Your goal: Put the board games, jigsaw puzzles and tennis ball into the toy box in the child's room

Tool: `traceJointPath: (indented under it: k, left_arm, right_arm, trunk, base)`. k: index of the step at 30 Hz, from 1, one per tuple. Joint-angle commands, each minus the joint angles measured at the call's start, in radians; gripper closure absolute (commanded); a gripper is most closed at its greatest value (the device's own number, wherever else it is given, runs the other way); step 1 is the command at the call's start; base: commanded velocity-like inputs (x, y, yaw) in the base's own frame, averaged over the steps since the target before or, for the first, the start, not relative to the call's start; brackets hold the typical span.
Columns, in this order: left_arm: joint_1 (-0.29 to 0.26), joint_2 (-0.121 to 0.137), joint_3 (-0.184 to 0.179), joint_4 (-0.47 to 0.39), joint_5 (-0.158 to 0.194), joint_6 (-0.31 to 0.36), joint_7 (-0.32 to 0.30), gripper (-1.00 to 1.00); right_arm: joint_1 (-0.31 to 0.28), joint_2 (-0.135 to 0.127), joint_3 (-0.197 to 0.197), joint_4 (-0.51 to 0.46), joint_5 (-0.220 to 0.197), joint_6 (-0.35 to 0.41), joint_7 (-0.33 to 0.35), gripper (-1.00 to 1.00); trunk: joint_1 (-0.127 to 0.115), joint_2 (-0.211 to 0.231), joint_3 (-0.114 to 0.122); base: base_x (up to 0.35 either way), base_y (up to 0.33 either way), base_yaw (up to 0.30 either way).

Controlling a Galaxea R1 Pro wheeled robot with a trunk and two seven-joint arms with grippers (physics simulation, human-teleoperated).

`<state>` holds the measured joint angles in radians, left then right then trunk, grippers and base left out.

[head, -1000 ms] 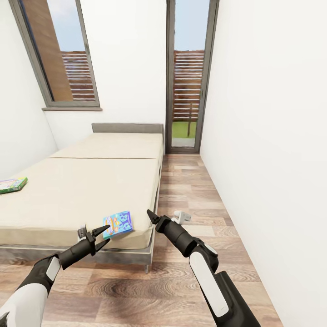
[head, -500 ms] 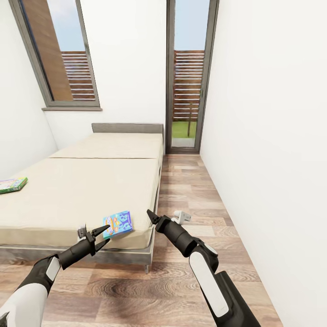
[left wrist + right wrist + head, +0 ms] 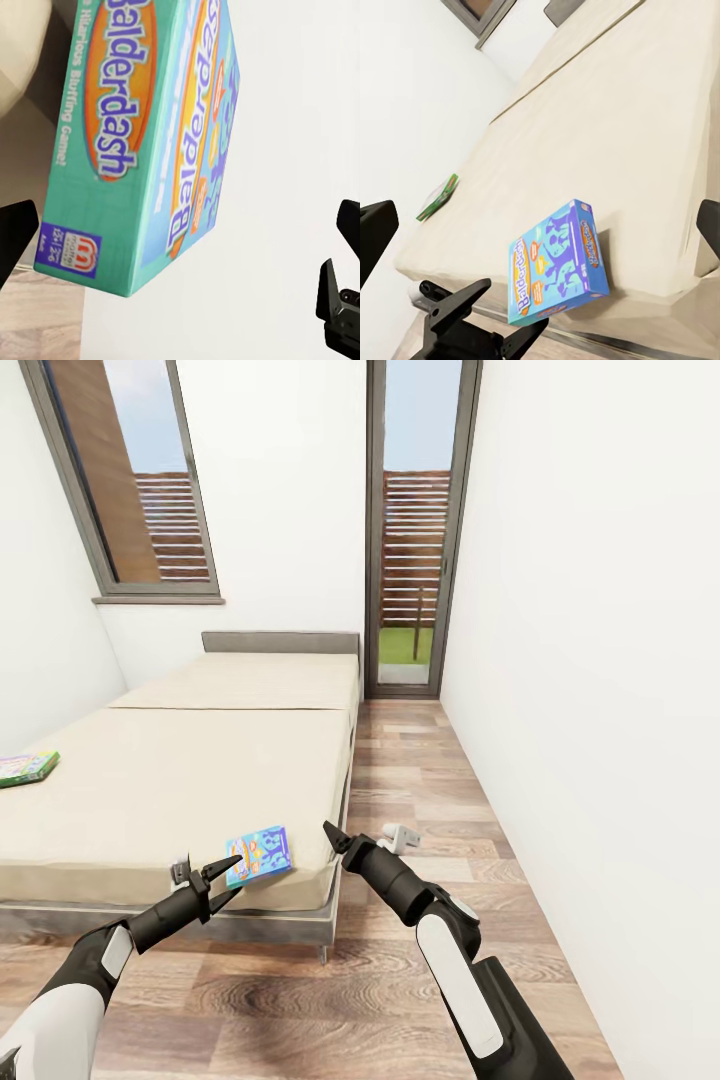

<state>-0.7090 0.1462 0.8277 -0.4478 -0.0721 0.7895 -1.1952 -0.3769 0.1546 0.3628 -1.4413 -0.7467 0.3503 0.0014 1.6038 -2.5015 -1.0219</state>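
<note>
in the head view the bed (image 3: 200, 760) reaches back to a grey headboard under a tall window (image 3: 130, 475), with wood-plank floor (image 3: 420, 800) running along it to a glazed door. a small blue board game (image 3: 260, 854) lies flat on the mattress close to the near corner; a green-edged board game (image 3: 27, 767) lies far over at the mattress's other edge. the left gripper (image 3: 229, 876) hovers just short of the blue box, fingers spread wide with nothing between them. the right gripper (image 3: 333, 837) hangs beside the bed corner, and i cannot tell how far its fingers are parted

in the left wrist view the blue box (image 3: 142, 135) reads "balderdash", dark fingertips (image 3: 15, 232) wide apart on either side

in the right wrist view the same box (image 3: 559, 262) sits at the mattress edge, the left gripper (image 3: 506, 315) open beside it, the green-edged game (image 3: 439, 196) well apart
</note>
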Motion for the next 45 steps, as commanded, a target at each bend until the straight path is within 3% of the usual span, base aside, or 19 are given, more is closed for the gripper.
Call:
traceJointPath:
  k: [1, 45]
  left_arm:
    - [-0.001, -0.001, 0.007, 0.0, -0.008, 0.009, -0.006, -1.0]
    - [-0.001, -0.001, 0.028, 0.0, -0.009, 0.008, -0.005, -1.0]
  right_arm:
    - [0.0, 0.0, -0.001, -0.001, -0.005, 0.004, 0.0, -1.0]
    - [0.0, 0.0, -0.002, -0.001, -0.005, 0.004, 0.0, -1.0]
  trunk:
    - [0.0, 0.0, -0.001]
    - [0.0, 0.0, -0.001]
  base:
    - [0.003, 0.0, 0.0]
    - [0.0, 0.018, 0.0]
